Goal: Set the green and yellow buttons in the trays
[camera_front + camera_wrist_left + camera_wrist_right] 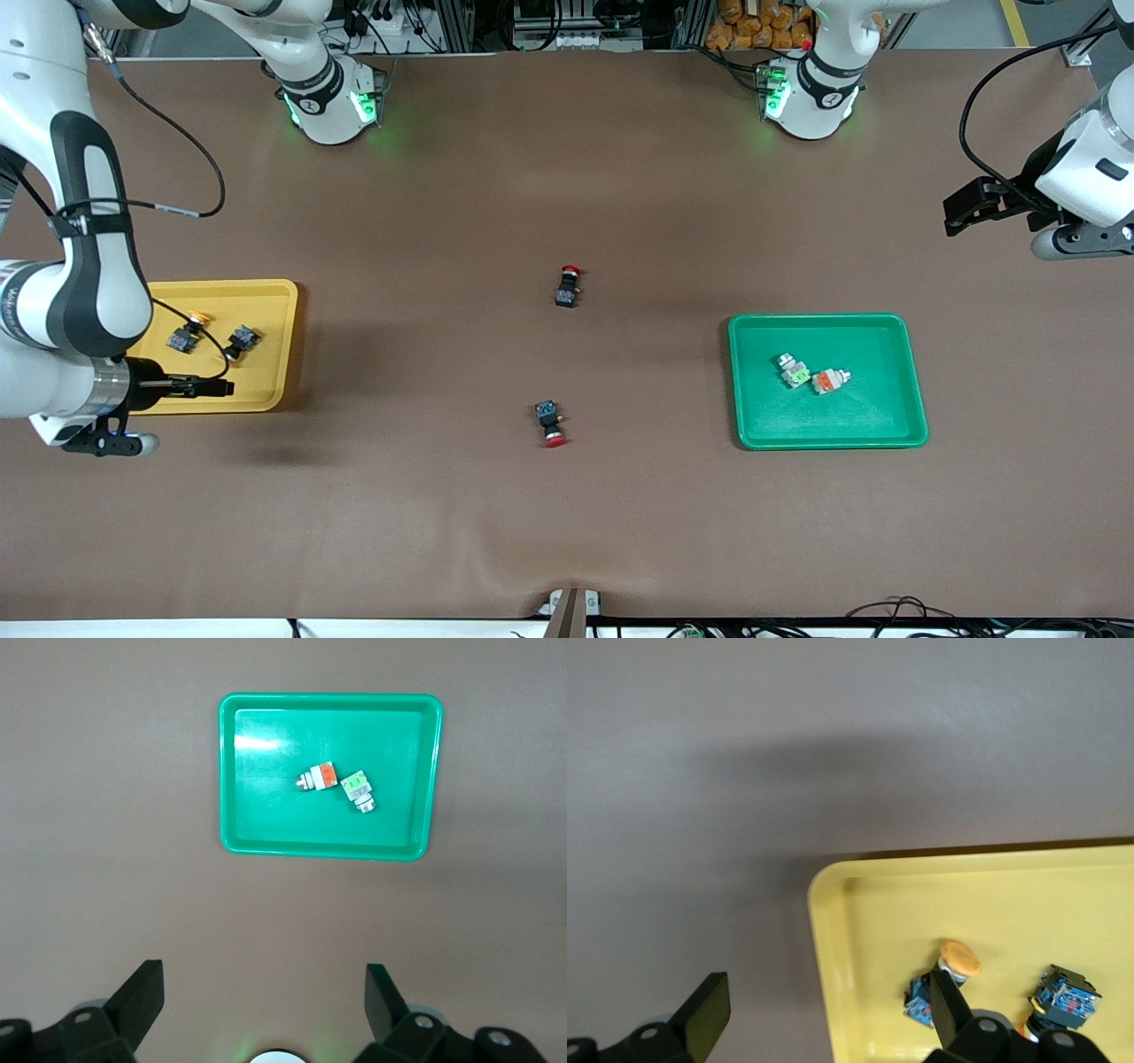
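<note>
The yellow tray (266, 354) lies at the right arm's end of the table and holds two black-bodied buttons with yellow-orange caps (186, 335) (241, 338). My right gripper (223, 387) hovers open and empty over this tray's rim; its wrist view shows the tray (859, 930), both buttons (957, 961) (1065, 997) and the gripper (828, 988). The green tray (828, 318) lies at the left arm's end and holds a pale button with a green block (795, 370) and one with an orange block (829, 380). My left gripper (952, 217) is raised, open and empty; its wrist view shows the gripper (264, 979), the green tray (328, 698) and its green-block (357, 788) and orange-block (319, 777) buttons.
Two black-bodied switches with red caps lie on the brown table mat between the trays, one (568, 288) farther from the front camera, one (550, 421) nearer. A black cable loops over the yellow tray from the right arm.
</note>
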`<state>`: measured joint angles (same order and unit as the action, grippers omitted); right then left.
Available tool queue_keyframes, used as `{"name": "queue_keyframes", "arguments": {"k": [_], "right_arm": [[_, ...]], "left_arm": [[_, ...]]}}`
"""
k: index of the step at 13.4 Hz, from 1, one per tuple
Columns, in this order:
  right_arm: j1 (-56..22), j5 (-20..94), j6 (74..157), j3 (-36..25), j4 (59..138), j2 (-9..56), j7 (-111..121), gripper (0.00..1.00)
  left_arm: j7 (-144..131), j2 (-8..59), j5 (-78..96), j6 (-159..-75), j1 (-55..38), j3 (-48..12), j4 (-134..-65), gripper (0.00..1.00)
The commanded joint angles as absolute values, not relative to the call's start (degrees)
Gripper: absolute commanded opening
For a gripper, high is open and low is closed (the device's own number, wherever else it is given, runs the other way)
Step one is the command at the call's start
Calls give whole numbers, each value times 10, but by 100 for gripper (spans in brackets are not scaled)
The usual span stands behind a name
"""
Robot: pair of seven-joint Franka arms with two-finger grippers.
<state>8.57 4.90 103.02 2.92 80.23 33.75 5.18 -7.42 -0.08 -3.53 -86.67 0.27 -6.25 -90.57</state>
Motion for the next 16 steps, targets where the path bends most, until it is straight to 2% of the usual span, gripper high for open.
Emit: {"name": "queue_keyframes", "arguments": {"k": [1,4,6,12,16], "right_arm": [[60,33,967,23,714,339,50,100],[50,33,927,27,667,335,48,100],[37,26,890,24,644,308,12,100],[27,31,773,29,644,190,-53,100],[14,26,735,29,628,159,-46,100]], "left_arm": [[-62,-16,-26,-874,7,-65,-919,100],[-62,-16,-27,-874,6,-65,-919,100],[-62,-16,-26,-874,6,-65,-920,100],[-62,-17,-26,-874,6,-66,-920,100],[-62,-17,-26,-874,6,-66,-920,100]]}}
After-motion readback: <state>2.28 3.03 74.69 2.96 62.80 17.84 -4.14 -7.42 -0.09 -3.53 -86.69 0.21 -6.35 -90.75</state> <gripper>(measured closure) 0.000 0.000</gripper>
